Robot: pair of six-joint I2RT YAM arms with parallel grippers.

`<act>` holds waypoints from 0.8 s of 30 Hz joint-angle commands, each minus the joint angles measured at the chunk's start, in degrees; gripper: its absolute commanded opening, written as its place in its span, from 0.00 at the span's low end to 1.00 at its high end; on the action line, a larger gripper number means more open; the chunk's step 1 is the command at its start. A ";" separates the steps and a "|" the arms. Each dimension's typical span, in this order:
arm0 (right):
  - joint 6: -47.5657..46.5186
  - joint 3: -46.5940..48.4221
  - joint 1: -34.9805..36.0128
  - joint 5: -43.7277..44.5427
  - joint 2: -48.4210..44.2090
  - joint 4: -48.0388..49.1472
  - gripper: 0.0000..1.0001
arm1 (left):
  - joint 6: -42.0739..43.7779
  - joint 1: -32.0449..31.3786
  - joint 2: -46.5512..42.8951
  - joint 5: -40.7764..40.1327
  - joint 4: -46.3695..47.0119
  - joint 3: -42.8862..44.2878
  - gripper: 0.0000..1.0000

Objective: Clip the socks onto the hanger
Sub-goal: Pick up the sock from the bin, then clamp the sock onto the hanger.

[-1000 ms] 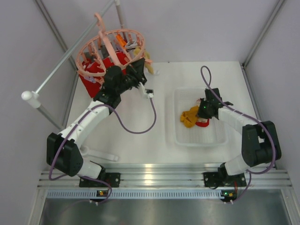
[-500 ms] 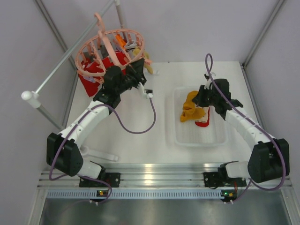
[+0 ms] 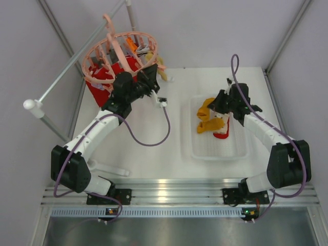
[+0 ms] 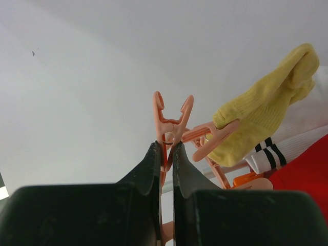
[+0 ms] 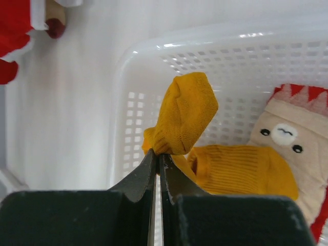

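The salmon-pink hanger (image 3: 120, 54) hangs at the back left. My left gripper (image 3: 152, 82) is under its rim, shut on one dangling clip peg (image 4: 172, 123); in the left wrist view the gripper (image 4: 165, 149) pinches the peg's lower end. A pale yellow sock (image 4: 266, 110) hangs from a neighbouring peg. My right gripper (image 3: 219, 104) is shut on a mustard-yellow sock (image 3: 206, 106) and holds it above the white basket (image 3: 197, 148). In the right wrist view the gripper (image 5: 157, 155) pinches the sock's (image 5: 187, 113) edge. A second mustard sock (image 5: 241, 171) and a red sock with a cream bear face (image 5: 287, 138) lie in the basket.
A grey metal rail (image 3: 66, 72) runs diagonally behind the hanger. A red item (image 3: 100, 89) sits under the hanger, with a striped white sock (image 4: 287, 148) beside it. A purple cable (image 3: 154, 138) loops across the table between the arms.
My right gripper has risen out of the basket with the mustard sock and moved toward the back. The left arm and hanger have not moved.
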 commanded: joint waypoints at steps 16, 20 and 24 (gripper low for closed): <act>26.70 25.09 3.89 -10.53 8.41 16.15 0.00 | -0.78 2.28 -0.74 3.24 3.22 -1.38 0.00; 29.16 30.53 5.73 -10.71 11.93 17.12 0.00 | 0.79 2.28 -0.30 3.77 4.18 -2.25 0.00; 30.13 34.14 7.23 -10.62 13.95 17.12 0.00 | 2.03 2.37 0.05 3.94 4.98 -2.61 0.00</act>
